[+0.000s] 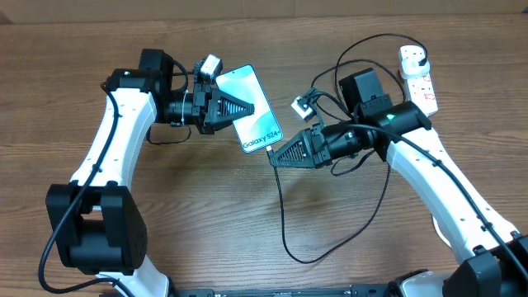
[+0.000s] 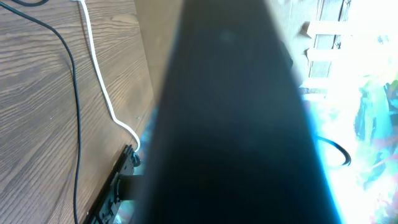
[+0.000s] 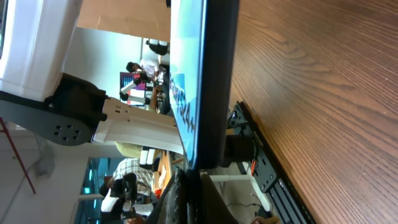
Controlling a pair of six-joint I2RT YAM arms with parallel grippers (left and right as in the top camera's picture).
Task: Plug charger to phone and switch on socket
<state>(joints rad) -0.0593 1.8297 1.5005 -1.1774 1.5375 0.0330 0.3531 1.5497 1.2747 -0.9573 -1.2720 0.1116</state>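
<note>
The phone (image 1: 246, 84) is a slim, flat rectangle with dark edges and a glossy cyan screen, with "Galaxy S24+" printed near one short end. It is held up above the table between the two arms, screen facing up. Its long axis runs away from the robot and leans a little left at the far end. The lettered end points back toward the right arm.

The left gripper (image 1: 246, 108), a black wedge, is pressed together on the phone's left long edge. In the left wrist view that edge is only a dark blurred band with a cyan glow.

The right gripper (image 1: 277, 160) is pinched on the tip of the charger (image 1: 280, 210), right at the phone's near short end. The end of the tip shows past the fingers and meets the phone's edge at the port.

The charger's thin black cable drops toward the robot, loops, and climbs back to the socket (image 1: 419, 81). The socket is a white oblong strip with red markings at the far right. The table (image 1: 206, 214) is brown wood with a fine grain.
</note>
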